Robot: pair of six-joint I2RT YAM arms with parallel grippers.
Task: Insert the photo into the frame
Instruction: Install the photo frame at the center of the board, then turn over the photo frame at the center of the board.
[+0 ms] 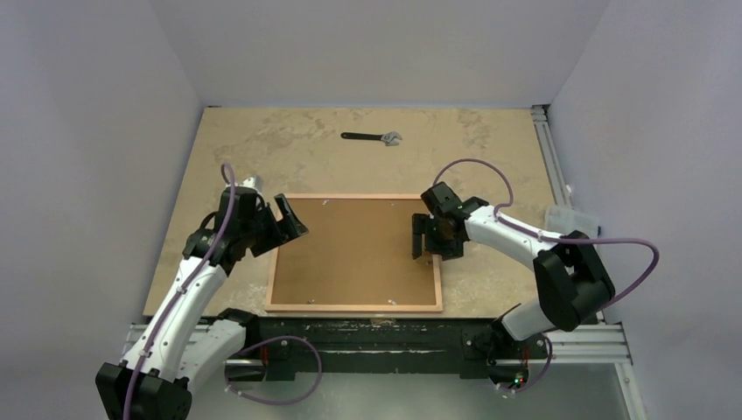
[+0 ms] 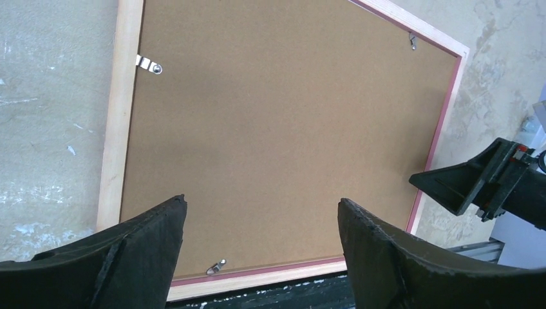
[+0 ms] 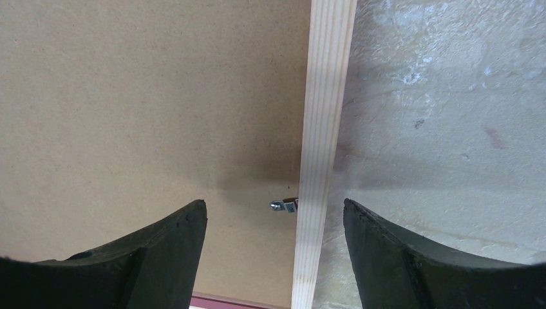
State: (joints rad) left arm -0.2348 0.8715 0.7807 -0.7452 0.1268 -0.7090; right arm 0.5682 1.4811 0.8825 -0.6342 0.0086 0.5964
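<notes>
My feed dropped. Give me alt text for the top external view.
The frame lies back-up on the table, a brown backing board filling it and no photo showing. The left gripper hovers open at its far-left corner, and the right gripper is open over its right edge. A wrench lies at the far side.

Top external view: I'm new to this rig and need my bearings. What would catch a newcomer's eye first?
A large frame lies back-up at the near middle of the table, its brown backing board filling the light wood rim. The left arm and right arm reach to its left and right edges, jaws open and holding nothing. Beyond it, at the far side, lies a lone black wrench.
</notes>
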